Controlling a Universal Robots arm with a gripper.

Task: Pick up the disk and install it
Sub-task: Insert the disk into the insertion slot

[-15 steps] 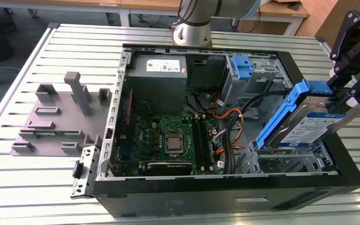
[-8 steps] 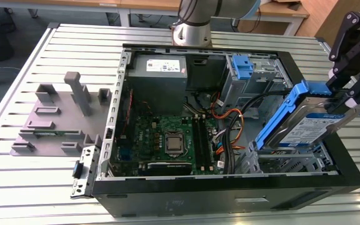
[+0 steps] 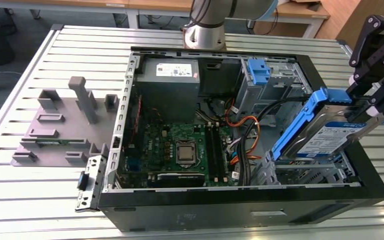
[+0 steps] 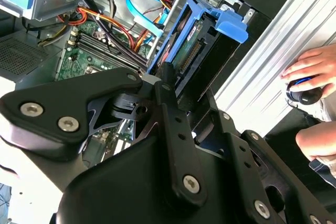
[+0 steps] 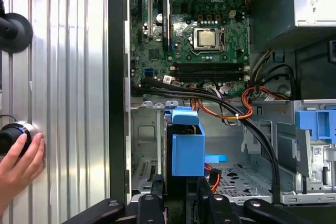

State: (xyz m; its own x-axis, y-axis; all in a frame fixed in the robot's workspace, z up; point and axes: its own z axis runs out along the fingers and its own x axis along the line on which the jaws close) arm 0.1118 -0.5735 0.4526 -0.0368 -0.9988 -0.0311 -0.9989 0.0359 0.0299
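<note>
Two black fingers of the gripper are clamped on one end of the disk, so the hand is closed and carrying it. The disk hangs from the gripper at a steep tilt, label face showing in the exterior view. Its blue bracket runs along the edge turned away from the gripper. The lower end dips toward the metal drive bay directly beneath the hand and looks not yet seated. Whether it already touches the bay rails I cannot tell.

Just past the disk's lower end, a bundle of black and orange cables loops across the gap between the bay and the motherboard. That bundle is the closest hazard. With the disk at this slant, a corner of the bracket could catch a cable, or jam against the bay wall and stop short of sliding in flat. Because the grip sits at one end only, such a snag could lever the disk and twist it between the pads.

Farther from the hand, the tall blue latch piece and the grey power-supply box stand at the back of the open case. Well beyond the case, a grey fixture block sits on the slatted table. A person's hand rests on a small dark device on the table outside the case.
</note>
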